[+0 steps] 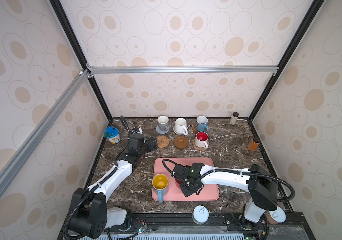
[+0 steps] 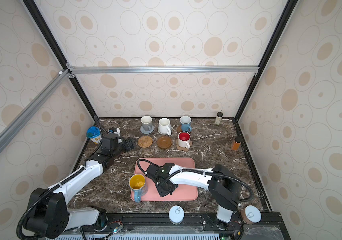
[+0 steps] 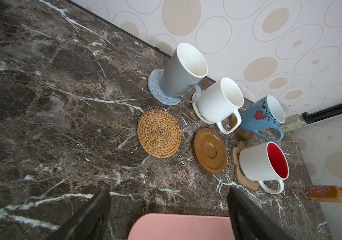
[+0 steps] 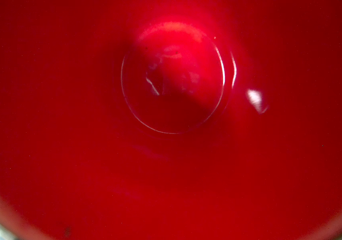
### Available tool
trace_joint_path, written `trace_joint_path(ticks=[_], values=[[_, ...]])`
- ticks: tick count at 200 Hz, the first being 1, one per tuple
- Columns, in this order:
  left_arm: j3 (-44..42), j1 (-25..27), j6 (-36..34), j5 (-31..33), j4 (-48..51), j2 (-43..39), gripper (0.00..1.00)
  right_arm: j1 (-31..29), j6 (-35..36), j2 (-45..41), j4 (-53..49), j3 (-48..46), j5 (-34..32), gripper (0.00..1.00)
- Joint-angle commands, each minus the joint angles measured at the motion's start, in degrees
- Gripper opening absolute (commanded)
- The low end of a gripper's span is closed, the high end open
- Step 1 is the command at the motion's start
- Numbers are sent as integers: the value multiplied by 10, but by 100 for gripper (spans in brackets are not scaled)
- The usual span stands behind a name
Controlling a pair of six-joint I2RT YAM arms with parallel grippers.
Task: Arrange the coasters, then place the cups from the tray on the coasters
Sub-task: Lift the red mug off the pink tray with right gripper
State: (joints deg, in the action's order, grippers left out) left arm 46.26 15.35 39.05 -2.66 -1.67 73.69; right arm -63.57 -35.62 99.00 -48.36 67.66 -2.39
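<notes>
On the pink tray (image 1: 207,187) stand a blue mug with a yellow inside (image 1: 160,185) and a red mug (image 1: 178,182). My right gripper (image 1: 189,188) sits down over the red mug, shut on it, with its jaws hidden. The right wrist view is filled by the mug's red inside (image 4: 172,79). The grey (image 1: 163,123), white (image 1: 180,125), light blue (image 1: 202,123) and red-lined white (image 1: 201,139) mugs stand on coasters at the back. The rattan coaster (image 1: 162,141) and a wooden disc (image 1: 181,142) are bare. My left gripper (image 1: 153,143) is open beside the rattan coaster (image 3: 158,133).
A blue-lidded tub (image 1: 112,135) stands at the back left. A small dark-capped bottle (image 1: 234,118) and an orange bottle (image 1: 253,143) are along the right side. Two cans with white pull-tab lids (image 1: 200,214) (image 1: 277,216) sit at the front edge.
</notes>
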Motion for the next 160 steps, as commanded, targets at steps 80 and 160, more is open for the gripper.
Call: trace_joint_path(ticks=[80, 160], values=[[0, -7, 7, 8, -4, -15, 89, 14, 16, -37, 9, 9, -17, 6], [-1, -7, 6, 6, -6, -15, 89, 36, 31, -46, 4, 16, -16, 5]])
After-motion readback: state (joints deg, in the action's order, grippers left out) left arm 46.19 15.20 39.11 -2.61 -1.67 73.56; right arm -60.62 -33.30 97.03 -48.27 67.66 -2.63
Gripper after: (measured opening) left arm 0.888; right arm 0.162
